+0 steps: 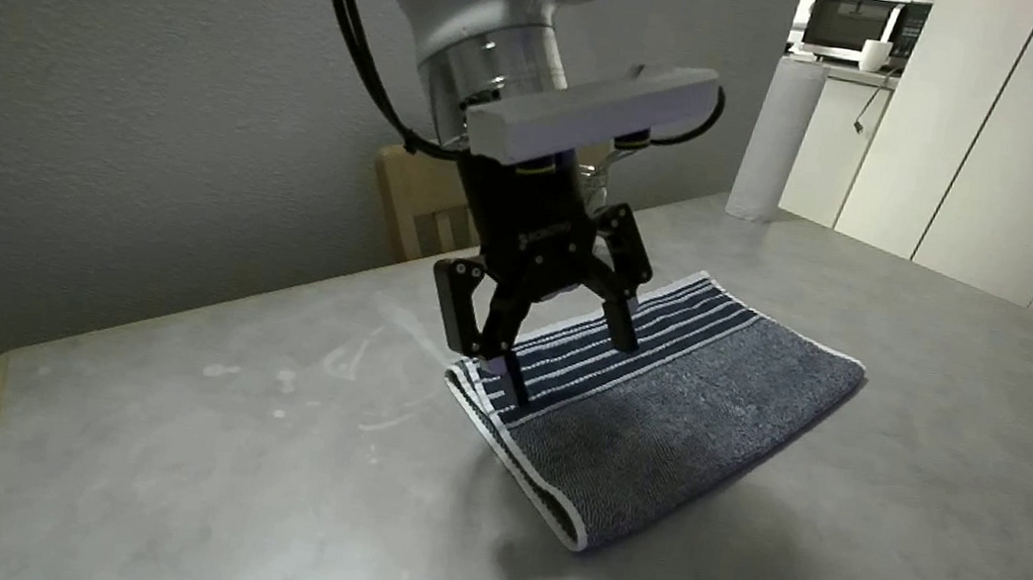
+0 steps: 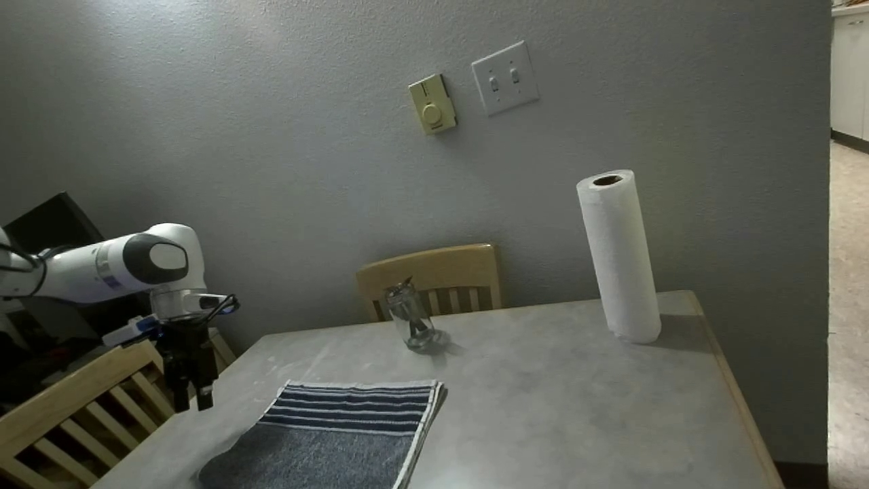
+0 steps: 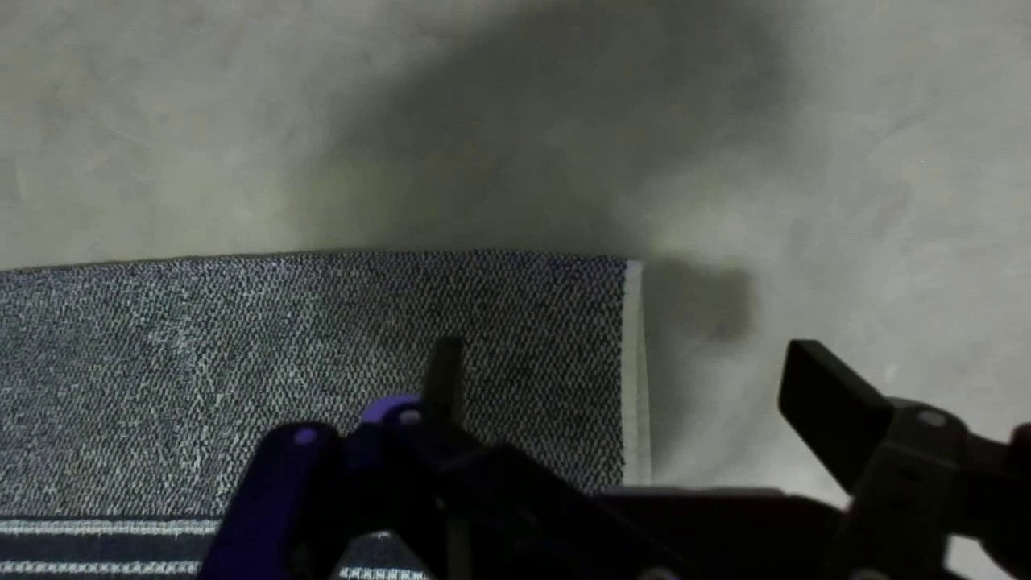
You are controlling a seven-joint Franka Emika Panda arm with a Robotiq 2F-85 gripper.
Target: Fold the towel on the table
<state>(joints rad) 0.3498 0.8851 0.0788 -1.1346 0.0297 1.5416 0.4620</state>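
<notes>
The blue-grey towel (image 1: 690,413) lies on the pale grey table (image 1: 204,468), doubled over. Its rounded fold is along the plain side, and the white-striped end lies on top. The towel also shows in an exterior view (image 2: 326,451) and in the wrist view (image 3: 242,387). My gripper (image 1: 573,367) is open and empty, pointing down above the table. In the wrist view my gripper (image 3: 627,370) has one finger over the towel and one beyond its white edge, over bare table. My gripper also shows in an exterior view (image 2: 192,402), apart from the towel. The layers underneath are hidden.
A glass jar with dark items (image 2: 411,319) stands at the table's wall side. A white paper roll (image 2: 621,261) stands upright near the far corner. A wooden chair (image 2: 434,272) is behind the table, and another wooden chair (image 2: 88,414) stands at its end. A grey wall runs behind.
</notes>
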